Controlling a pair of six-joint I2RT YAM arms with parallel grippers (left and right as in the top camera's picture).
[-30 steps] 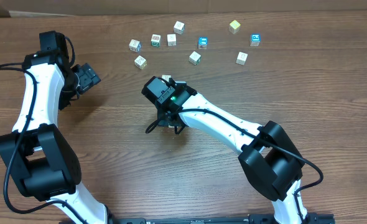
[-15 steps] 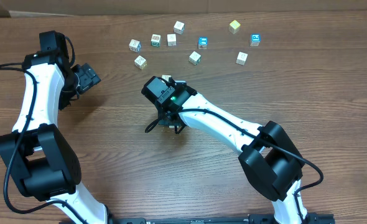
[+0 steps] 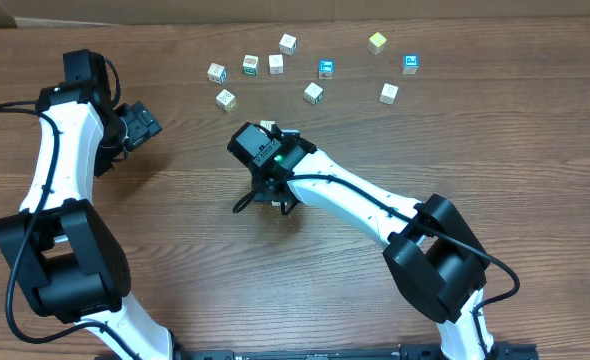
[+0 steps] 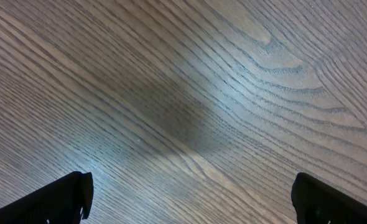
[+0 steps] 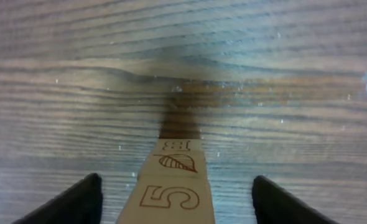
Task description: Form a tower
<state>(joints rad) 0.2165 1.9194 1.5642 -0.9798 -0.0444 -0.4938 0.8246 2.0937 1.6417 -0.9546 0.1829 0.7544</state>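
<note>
- Wood table (image 3: 175, 262): overhead shows nothing shifted over the last second.
- Left gripper (image 4: 190, 198): jaws wide, empty, over bare grain, far left.
- Right gripper (image 3: 265, 203): jaws parted, clear of the tower (image 5: 173, 186) on both sides. Looks released, standing mid-table.
- Tower shows only in the right wrist view; overhead, the arm hides it.
- Loose cubes (image 3: 313, 93): far side, probably next.

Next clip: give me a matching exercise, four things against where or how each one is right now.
1 left gripper
2 right gripper
3 tower
4 loose cubes

A scattered at the table's far side
B open, straddling the tower without touching
C open above bare wood
D standing between two fingers, a 5 on one face

Pairs: 1-C, 2-B, 3-D, 4-A
</note>
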